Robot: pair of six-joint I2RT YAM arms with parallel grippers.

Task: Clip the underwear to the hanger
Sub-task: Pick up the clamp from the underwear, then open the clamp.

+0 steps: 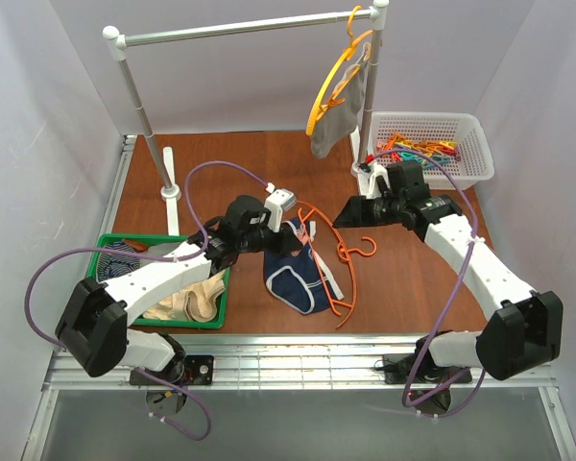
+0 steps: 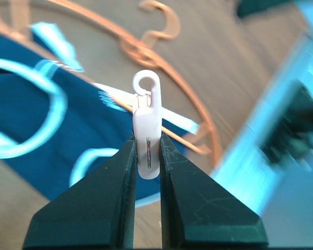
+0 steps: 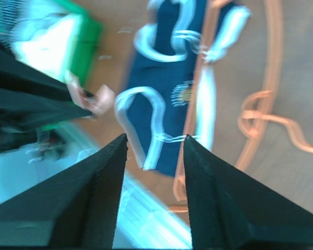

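Table (image 1: 413,279): brown wooden surface between white walls.
Green tray (image 1: 187,325): sat at the near left and held pale garments.
Underwear (image 1: 293,274): navy with pale piping, lay flat mid-table against the hanger's left side.
Hanger (image 1: 344,252): red-orange, lay flat, hook pointing right.
Right gripper (image 3: 155,138): hovered near the hanger, jaws apart, nothing between them.
Left gripper (image 2: 146,151): hovered above the underwear, jaws pinching a clip.
Clip (image 2: 147,130): white, loop end outward.

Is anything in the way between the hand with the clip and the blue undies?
No, nothing visible. The left gripper pinches a white clip above the navy underwear, which overlaps the red hanger. Only open air lies between clip and fabric.
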